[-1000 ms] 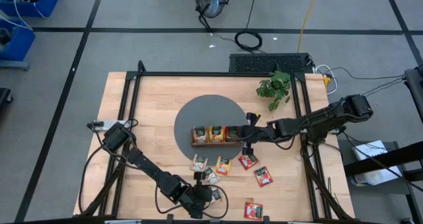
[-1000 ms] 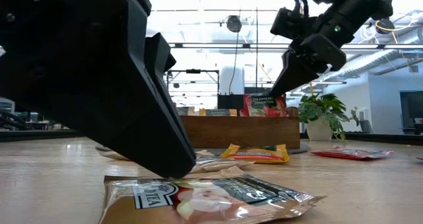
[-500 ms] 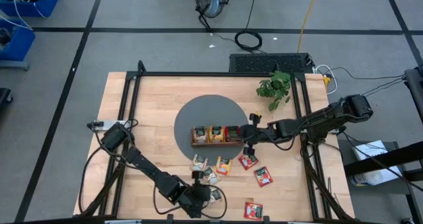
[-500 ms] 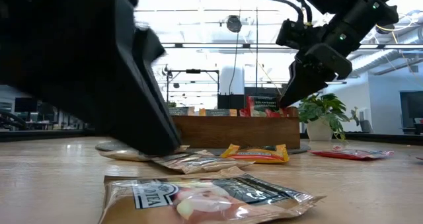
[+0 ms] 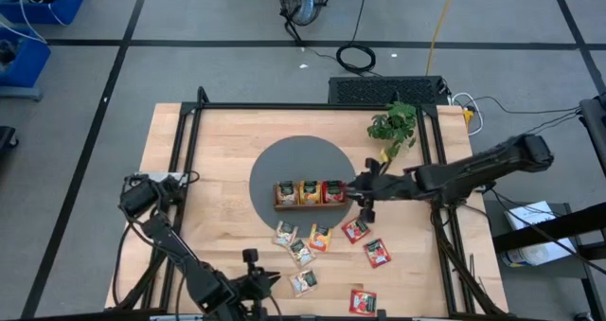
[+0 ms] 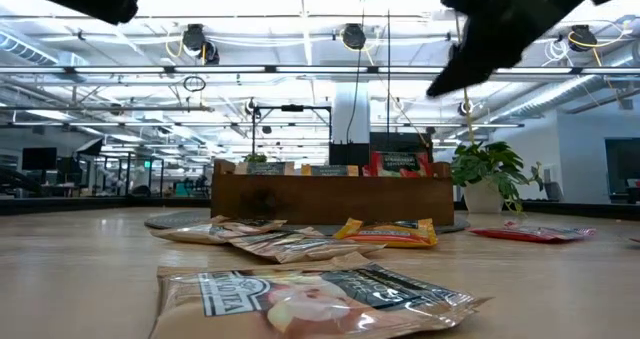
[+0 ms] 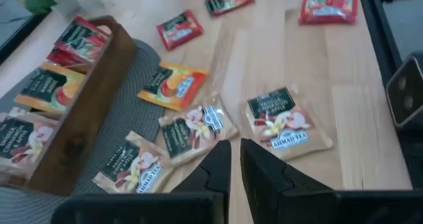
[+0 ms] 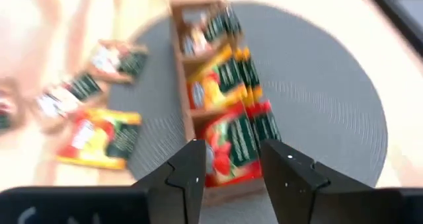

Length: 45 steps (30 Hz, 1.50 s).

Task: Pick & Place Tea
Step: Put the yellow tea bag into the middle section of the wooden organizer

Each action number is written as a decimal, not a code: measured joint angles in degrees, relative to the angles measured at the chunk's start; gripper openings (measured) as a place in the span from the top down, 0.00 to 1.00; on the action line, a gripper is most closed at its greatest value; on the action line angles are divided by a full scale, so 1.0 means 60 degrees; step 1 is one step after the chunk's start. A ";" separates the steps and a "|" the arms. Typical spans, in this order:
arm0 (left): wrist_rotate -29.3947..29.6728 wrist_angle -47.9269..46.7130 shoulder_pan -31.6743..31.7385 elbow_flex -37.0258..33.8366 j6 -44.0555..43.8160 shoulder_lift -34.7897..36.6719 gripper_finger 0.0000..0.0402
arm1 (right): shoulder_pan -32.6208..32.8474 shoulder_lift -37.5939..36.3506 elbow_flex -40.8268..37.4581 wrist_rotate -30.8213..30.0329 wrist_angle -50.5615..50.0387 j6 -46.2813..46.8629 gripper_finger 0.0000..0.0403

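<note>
Red packets (image 8: 232,145) fill the end slot of the wooden tray (image 5: 308,193), and the right tool (image 5: 367,194) hangs just beside that end, fingers spread and empty — a drop looks done. Seven tea packets (image 5: 303,282) lie loose on the surface (image 5: 218,146) in front of the tray. The left tool (image 5: 254,281) hovers near the front edge, fingers nearly pressed together, holding nothing. Next — a descent onto one loose packet, with the fingers opened first.

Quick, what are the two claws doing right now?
Left claw: nearly shut, holding nothing.
Right claw: open, empty, over the red tea packets in the tray.
</note>
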<state>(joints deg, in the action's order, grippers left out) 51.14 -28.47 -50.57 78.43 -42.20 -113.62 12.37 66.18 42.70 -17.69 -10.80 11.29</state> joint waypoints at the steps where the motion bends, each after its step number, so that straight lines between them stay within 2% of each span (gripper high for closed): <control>1: 0.0038 0.0001 0.0011 0.0000 -0.0129 0.0000 0.90 | 0.0156 -0.0225 0.0000 -0.0002 -0.0040 0.0000 0.67; 4: 0.0087 0.0000 0.0172 0.0000 -0.0403 0.0000 0.90 | 0.0899 -0.0782 -0.0271 -0.0011 0.0128 0.0250 0.68; 6: 0.0083 -0.0002 0.0278 0.0000 -0.0468 0.0000 0.90 | 0.1555 -0.1014 -0.0827 -0.0029 0.0815 0.0482 0.69; 8: 0.0073 -0.0004 0.0385 0.0000 -0.0485 0.0000 0.90 | 0.2212 -0.1069 -0.1664 -0.0010 0.2365 0.0480 0.69; 14: 0.0062 0.0000 0.0620 0.0000 -0.0497 0.0000 0.90 | 0.3795 -0.0448 -0.4605 0.0004 0.8675 -0.0362 0.69; 20: 0.0065 -0.0001 0.0701 0.0000 -0.0188 0.0000 0.90 | 0.4213 0.0042 -0.6350 -0.0023 1.1845 -0.0485 0.72; 23: 0.0065 0.0000 0.0739 0.0000 -0.0029 0.0000 0.90 | 0.4210 0.0033 -0.6477 -0.0033 1.2238 -0.0560 0.74; 33: 0.0069 -0.0010 0.0861 -0.0004 0.0439 -0.0001 0.90 | 0.4210 0.0046 -0.6386 -0.0029 1.1743 -0.0489 0.84; 40: 0.0073 -0.0007 0.0879 -0.0011 0.0746 -0.0004 0.90 | 0.4210 0.0044 -0.6379 -0.0019 1.1580 -0.0400 0.98; 45: 0.0073 -0.0002 0.0994 -0.0015 0.0960 -0.0004 0.90 | 0.4210 0.0042 -0.6375 -0.0027 1.1492 -0.0256 0.98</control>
<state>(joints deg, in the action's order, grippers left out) 51.57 -28.48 -44.60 78.35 -36.44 -113.65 37.63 66.43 4.45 -17.86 58.15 9.75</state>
